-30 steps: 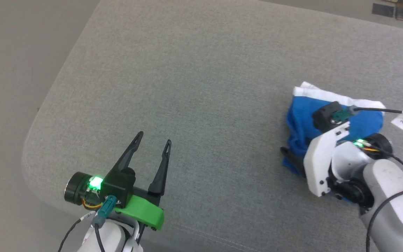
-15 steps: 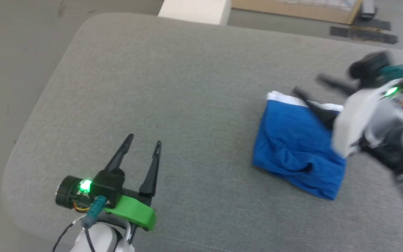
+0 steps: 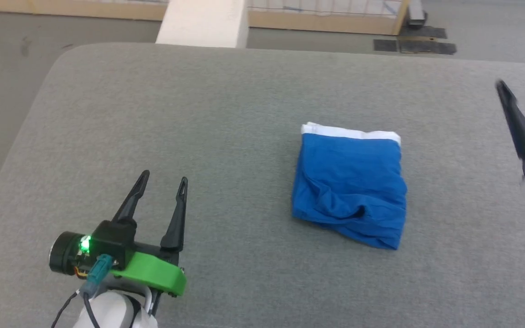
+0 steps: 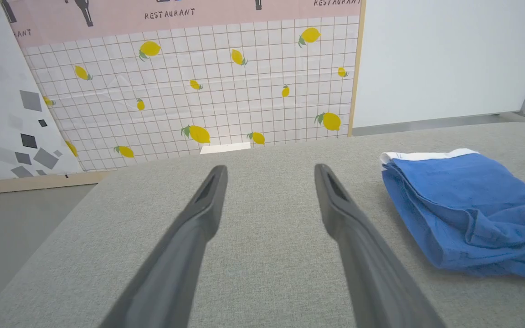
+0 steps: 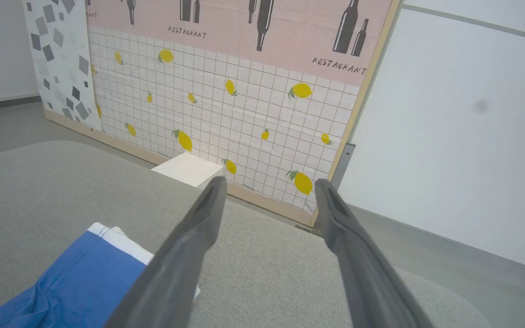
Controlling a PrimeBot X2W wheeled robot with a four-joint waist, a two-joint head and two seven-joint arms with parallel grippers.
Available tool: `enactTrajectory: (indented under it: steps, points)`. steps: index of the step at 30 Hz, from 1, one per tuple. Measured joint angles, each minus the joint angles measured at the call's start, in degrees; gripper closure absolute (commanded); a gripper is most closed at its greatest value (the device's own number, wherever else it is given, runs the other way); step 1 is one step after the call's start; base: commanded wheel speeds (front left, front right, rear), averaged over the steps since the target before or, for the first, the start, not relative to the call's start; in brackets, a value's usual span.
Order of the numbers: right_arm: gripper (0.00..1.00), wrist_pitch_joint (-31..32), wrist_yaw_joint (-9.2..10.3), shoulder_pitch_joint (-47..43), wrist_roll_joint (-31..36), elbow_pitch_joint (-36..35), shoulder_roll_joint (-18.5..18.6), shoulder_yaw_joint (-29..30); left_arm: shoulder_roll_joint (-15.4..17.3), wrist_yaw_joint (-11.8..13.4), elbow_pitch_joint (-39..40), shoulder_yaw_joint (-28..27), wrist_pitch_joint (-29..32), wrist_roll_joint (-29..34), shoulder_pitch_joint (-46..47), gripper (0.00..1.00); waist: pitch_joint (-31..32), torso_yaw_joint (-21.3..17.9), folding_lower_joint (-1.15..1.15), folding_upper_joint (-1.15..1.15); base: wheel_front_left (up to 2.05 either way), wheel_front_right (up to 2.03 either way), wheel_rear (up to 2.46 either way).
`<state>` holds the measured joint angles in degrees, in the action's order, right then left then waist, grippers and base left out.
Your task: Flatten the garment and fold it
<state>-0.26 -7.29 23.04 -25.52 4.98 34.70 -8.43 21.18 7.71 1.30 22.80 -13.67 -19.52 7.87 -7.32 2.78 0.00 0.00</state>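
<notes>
The garment (image 3: 349,182) is a bright blue folded bundle with a white band along its far edge, lying right of centre on the grey padded table (image 3: 244,114). Its near edge is wrinkled. My left gripper (image 3: 164,176) stands open at the lower left, well apart from the garment, with nothing between its fingers. My right gripper (image 3: 523,77) is open at the right edge, raised and clear of the cloth. In the left wrist view the garment (image 4: 467,200) lies to the right of my open left gripper (image 4: 270,168). In the right wrist view my right gripper (image 5: 270,181) is open, with the garment (image 5: 75,282) at the lower left.
A white box (image 3: 203,23) stands on the floor just beyond the table's far edge. Behind it leans a panel with a lemon print (image 4: 226,91). The table's rounded left corner (image 3: 57,64) drops to grey floor.
My right gripper has lifted off the garment and moved away to the right, leaving the cloth uncovered. The head camera has tilted up and shifted. My left gripper has stayed open.
</notes>
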Motion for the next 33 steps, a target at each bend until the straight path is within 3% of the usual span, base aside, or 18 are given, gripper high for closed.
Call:
enactTrajectory:
  steps: [6,12,16,23,33]
  points:
    - [0.0,-4.34,0.01,-11.27,4.34,-4.87,-8.68,10.33,0.75,0.0,0.86,-0.26,0.48,-0.36,-0.52,0.0,0.29,-1.37,0.0,0.0,0.0,0.0,0.0]
    - [0.0,-4.76,0.01,-20.72,9.68,-11.23,-18.01,14.01,1.11,0.43,1.18,-0.48,0.49,-0.75,-0.94,0.0,0.62,-1.63,0.0,0.0,0.0,0.0,0.0]
    - [0.0,-4.54,0.01,-25.31,12.24,-12.52,-21.68,13.7,1.26,0.46,1.07,-0.44,0.49,-0.91,-1.16,0.0,0.69,-1.68,0.0,0.0,0.0,0.0,0.0]
    - [0.0,-4.42,0.0,-26.92,13.97,-13.63,-23.68,12.77,1.4,0.51,1.05,-0.27,0.48,-1.08,-1.43,0.0,0.22,-1.75,0.0,0.0,0.0,0.0,0.0]
    - [0.0,-2.54,0.0,-26.84,13.59,-14.95,-23.03,12.39,1.67,0.76,1.27,0.05,0.47,-1.07,-1.38,0.0,-0.73,-1.14,0.0,0.0,0.0,0.0,0.0]
